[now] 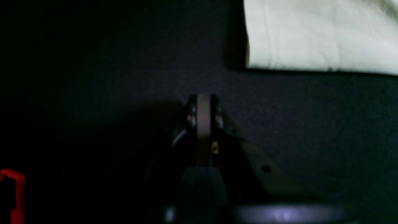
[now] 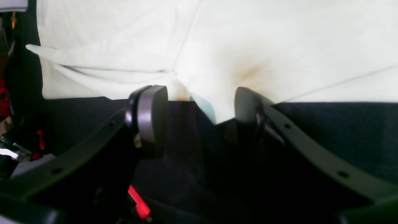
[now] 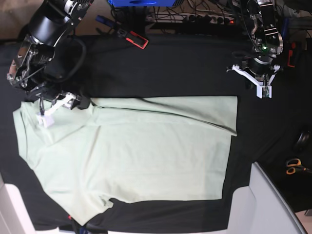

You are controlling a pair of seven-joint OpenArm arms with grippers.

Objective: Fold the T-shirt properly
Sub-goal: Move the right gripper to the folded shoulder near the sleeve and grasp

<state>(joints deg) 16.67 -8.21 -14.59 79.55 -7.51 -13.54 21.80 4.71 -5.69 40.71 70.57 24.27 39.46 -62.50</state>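
The pale mint T-shirt [image 3: 136, 151] lies spread flat on the black tablecloth [image 3: 185, 68], with a narrow fold along its far edge. My right gripper [image 3: 55, 110] hangs over the shirt's far left corner, by a sleeve. In the right wrist view this gripper [image 2: 199, 105] is open, and a small point of the shirt's hem [image 2: 214, 112] sits loose between the jaws. My left gripper [image 3: 263, 90] hovers just beyond the shirt's far right corner. Its fingers [image 1: 203, 109] are shut on nothing above bare tablecloth, with the shirt corner [image 1: 311, 37] to the left.
Orange-handled scissors [image 3: 294, 166] lie at the right edge. A grey-white bin [image 3: 265, 204] stands at the front right. A red and black clamp [image 3: 132, 38] lies at the back, with cables and a power strip [image 3: 204, 19] behind it.
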